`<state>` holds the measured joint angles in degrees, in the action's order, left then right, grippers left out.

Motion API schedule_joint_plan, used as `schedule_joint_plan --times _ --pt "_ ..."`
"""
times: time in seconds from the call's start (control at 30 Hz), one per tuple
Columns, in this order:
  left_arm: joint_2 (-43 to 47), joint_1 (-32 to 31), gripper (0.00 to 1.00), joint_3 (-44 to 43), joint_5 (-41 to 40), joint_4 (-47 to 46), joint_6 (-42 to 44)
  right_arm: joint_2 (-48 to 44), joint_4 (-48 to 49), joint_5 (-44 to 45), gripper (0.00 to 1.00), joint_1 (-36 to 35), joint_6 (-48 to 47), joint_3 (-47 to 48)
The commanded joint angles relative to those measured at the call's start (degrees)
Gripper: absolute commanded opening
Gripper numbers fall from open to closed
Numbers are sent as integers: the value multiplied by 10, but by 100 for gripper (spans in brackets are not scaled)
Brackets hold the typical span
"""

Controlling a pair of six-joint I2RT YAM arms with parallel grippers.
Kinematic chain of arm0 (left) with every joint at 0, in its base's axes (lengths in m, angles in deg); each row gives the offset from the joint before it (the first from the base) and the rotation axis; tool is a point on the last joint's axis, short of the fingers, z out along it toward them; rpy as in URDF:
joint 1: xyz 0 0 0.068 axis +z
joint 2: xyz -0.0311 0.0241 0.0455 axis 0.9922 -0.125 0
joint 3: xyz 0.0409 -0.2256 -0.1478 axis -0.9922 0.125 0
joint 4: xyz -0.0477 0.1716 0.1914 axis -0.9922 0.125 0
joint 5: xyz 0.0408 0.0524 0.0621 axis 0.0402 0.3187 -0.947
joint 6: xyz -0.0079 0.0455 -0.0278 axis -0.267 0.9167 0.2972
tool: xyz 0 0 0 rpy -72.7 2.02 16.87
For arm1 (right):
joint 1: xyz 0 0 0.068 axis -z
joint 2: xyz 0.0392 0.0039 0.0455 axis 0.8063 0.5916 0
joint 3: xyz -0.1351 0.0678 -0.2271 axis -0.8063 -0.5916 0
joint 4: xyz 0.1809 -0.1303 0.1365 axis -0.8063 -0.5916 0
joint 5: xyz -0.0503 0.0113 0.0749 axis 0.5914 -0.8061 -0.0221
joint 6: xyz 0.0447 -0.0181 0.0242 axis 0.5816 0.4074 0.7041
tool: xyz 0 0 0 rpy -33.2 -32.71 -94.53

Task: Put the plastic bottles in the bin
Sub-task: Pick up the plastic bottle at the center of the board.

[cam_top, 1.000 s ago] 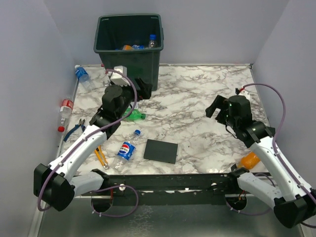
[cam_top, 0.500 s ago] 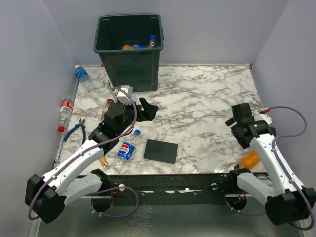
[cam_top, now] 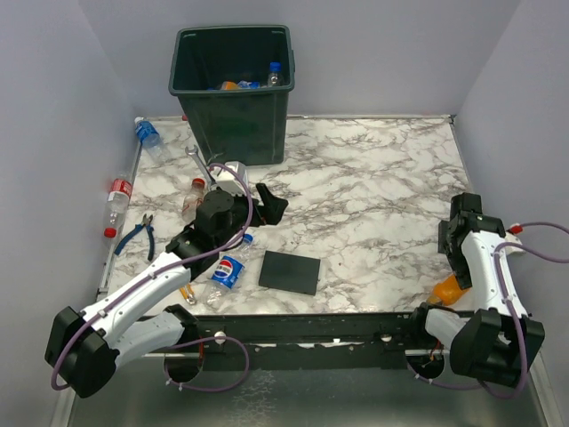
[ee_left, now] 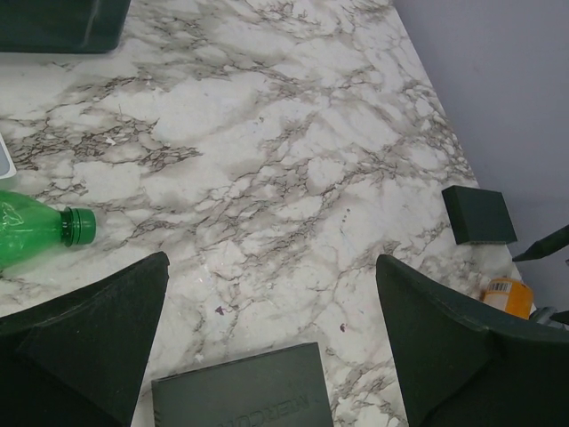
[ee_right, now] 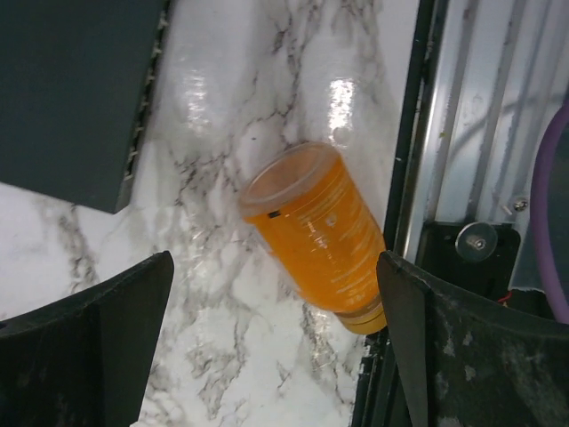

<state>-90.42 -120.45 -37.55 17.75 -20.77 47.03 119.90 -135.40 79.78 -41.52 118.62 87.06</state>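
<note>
Orange bottle point(ee_right: 316, 236) lies on the surface point(ee_right: 213, 374) below my right hand point(ee_right: 276, 347), spread wide, empty; my left hand point(ee_left: 271, 342) gapes wide too.

Bright even light, with glare streaks on the table point(ee_right: 200, 89).

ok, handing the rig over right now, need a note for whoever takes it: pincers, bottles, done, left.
Left pincer: open, empty, over the table by the black plate; green bottle at the left of its wrist view.
Right pincer: open, empty, over the orange bottle at the table's near right edge.
Done: some bottles inside the bin, among them a blue-capped bottle.
Left: green bottle, orange bottle under the right pincer, Pepsi bottle and red-capped bottle beside the left arm, blue-labelled bottle and red-labelled bottle along the left table edge.
</note>
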Motion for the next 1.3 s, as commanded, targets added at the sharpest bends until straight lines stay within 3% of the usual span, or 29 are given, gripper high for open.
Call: schedule_joint_plan --times 0.0,0.5,0.87,1.03,1.27 --pt "-10 -1 99 3 1 -3 -8 24 28 -23 100 40 -40 -18" --pt "-22 -1 99 2 25 -2 -15 101 62 -38 100 58 -24 -47" --pt "-30 -1 99 0 33 -2 -15 143 148 -89 97 59 -54 -91" --pt "-29 -1 99 2 32 -2 -14 142 183 -106 86 59 -76 -103" --pt "-16 -1 99 4 20 -2 -10 74 206 -153 57 58 -148 -79"
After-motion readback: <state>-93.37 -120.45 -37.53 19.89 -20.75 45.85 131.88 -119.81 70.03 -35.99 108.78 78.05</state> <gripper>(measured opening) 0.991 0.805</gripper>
